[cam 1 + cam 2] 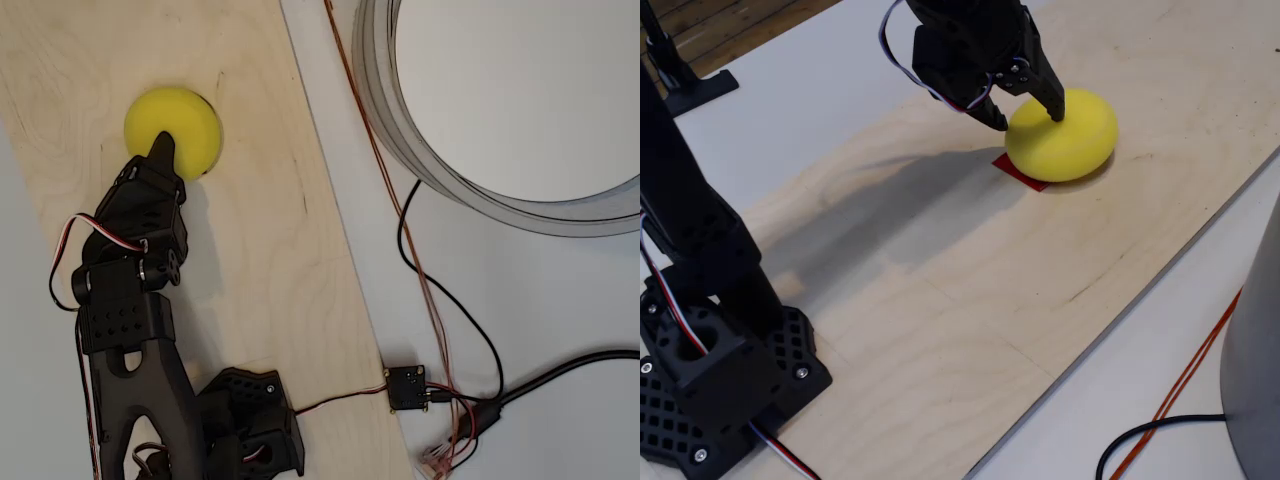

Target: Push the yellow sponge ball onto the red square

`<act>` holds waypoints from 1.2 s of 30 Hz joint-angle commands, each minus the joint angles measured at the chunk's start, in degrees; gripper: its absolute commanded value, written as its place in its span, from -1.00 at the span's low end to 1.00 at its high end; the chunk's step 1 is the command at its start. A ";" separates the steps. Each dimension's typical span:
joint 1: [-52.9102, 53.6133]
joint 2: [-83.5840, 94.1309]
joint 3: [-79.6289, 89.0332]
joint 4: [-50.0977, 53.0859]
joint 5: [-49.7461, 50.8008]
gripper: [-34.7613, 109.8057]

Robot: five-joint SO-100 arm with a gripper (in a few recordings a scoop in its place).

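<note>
The yellow sponge ball [182, 113] [1072, 140] rests on the pale plywood board [270, 250] [970, 280]. In the fixed view the red square [1018, 171] peeks out from under the ball's near-left edge, mostly covered by it. My black gripper [163, 148] [1027, 120] is at the ball, open. One fingertip [1055, 108] presses on the ball's top, and the other finger hangs just off its left side. In the overhead view the gripper covers the ball's lower edge.
A large grey-white round rim [470, 185] [1255, 350] stands off the board to the right. Black and orange cables [430, 290] and a small circuit board [407, 388] lie beside the board's edge. The arm's base [250, 425] [720, 380] occupies the board's near end.
</note>
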 commanded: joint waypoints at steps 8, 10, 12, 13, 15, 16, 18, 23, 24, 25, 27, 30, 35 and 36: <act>-1.93 6.68 3.78 1.14 2.29 -0.22; -1.76 6.50 3.34 1.14 2.11 -0.22; -1.76 6.24 2.99 1.14 2.02 -0.22; -1.76 6.24 2.99 1.14 2.02 -0.22; -1.76 6.33 2.90 1.14 2.02 -0.22; -1.67 6.59 2.90 1.14 1.93 -0.21; -1.58 7.03 2.90 1.23 1.76 -0.21; -1.05 8.26 2.72 1.49 1.05 -0.20; -0.88 8.44 2.64 1.49 0.70 -0.20; -0.70 8.61 2.46 1.49 0.26 -0.19; -0.35 9.14 2.37 1.49 -0.62 -0.19; 0.09 10.72 2.20 1.41 -2.20 -0.19; 1.76 14.41 1.41 1.14 -5.98 -0.19; 2.46 15.56 1.41 0.18 -7.47 -0.19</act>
